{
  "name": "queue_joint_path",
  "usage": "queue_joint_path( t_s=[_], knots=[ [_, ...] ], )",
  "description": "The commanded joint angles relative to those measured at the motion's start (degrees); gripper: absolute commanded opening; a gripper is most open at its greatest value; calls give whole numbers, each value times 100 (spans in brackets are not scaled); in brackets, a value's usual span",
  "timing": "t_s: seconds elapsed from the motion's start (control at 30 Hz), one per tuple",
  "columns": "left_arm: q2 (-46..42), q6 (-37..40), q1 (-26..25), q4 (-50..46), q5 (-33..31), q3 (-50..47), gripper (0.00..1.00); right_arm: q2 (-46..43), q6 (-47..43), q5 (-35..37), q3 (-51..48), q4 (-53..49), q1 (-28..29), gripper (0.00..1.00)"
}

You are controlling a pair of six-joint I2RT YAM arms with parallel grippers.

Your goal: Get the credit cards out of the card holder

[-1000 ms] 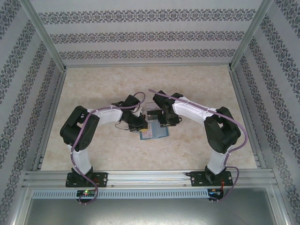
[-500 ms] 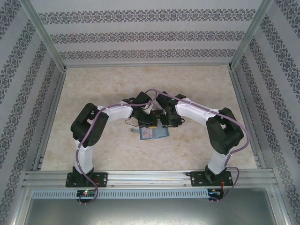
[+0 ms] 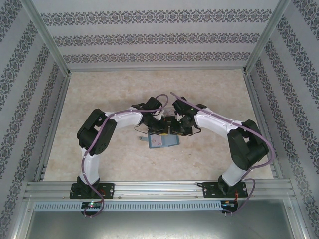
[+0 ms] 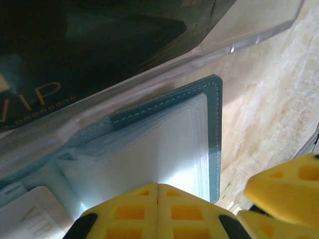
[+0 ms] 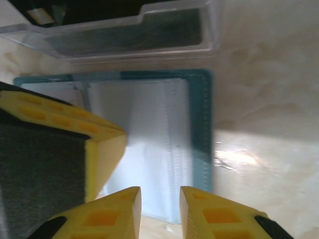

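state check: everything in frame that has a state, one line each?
holder: open, flat on the table, clear sleeves up.
pale card: at the holder's left half; sleeved or loose, can't tell.
clear tray: lying beside the holder.
left claw: shut, tips at the sleeves.
right claw: slightly open, over the holder's edge, nothing seen between the tips.

Gold "VIP" stands on the dark card (image 4: 42, 94) above the card holder (image 4: 217, 129), small print beneath unreadable; fainter "VIP" marks the pale card (image 4: 30, 219) at its lower-left.
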Motion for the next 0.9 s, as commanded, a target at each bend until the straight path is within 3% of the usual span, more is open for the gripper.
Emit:
queue_joint_path(
  t_s=[0.0, 0.3, 0.6, 0.87],
  knots=[
    [-108, 36, -99, -273, -189, -167, 0, -12, 294, -551, -107, 555, -17, 28],
    [-811, 137, -51, -562, -710, -255, 0, 232, 431, -862, -113, 917, 79, 27],
    [-1403, 45, 225, -507, -879, -955, 0, 644, 493, -1111, -9, 1222, 267, 24],
    [-1395, -28, 244, -326, -761, -1283, 0, 956, 407, -756, -138, 1188, 272, 22]
  ],
)
